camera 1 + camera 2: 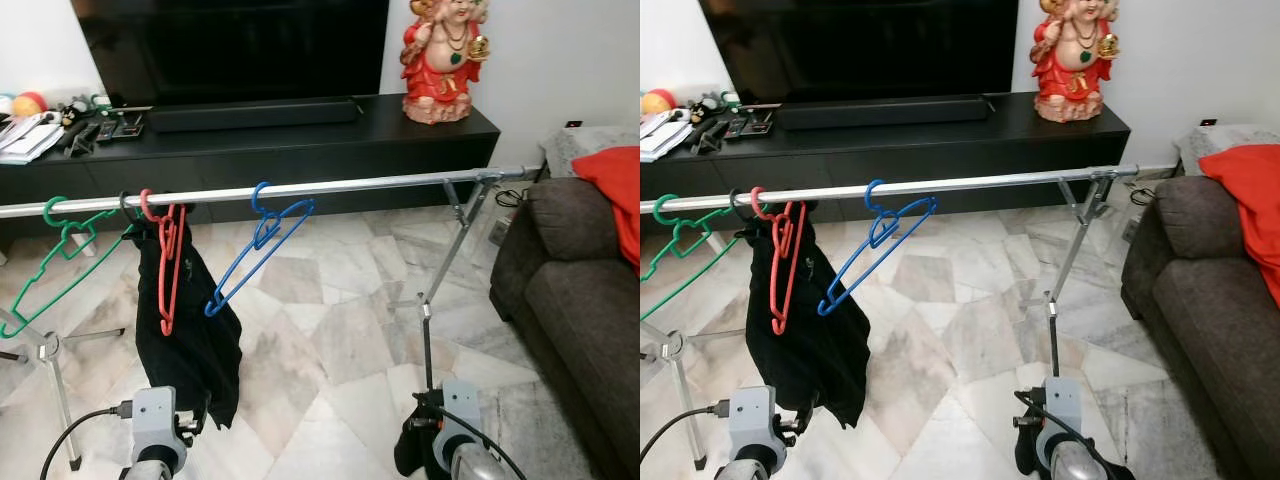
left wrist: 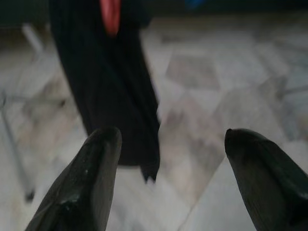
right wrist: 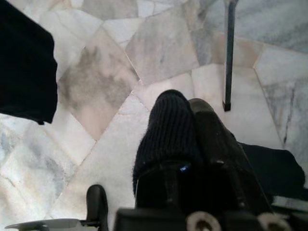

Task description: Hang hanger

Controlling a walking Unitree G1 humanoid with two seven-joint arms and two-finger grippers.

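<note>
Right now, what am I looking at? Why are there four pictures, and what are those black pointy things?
A walking robot took these. Two pictures come from its head, two from cameras on its wrists. The black points are the left gripper, open and empty. The right gripper is shut on a black knitted cloth. In front stands a silver rail carrying a green hanger, a red hanger, a blue hanger and a black garment. Behind is a red statue.

Left gripper (image 2: 168,159) with its two blunt black fingers (image 2: 91,178) spread wide apart over pale veined marble floor tiles (image 2: 211,91). Beyond them hangs a long black garment (image 2: 108,86), a blurred red strip (image 2: 110,14) at its upper part.
</note>
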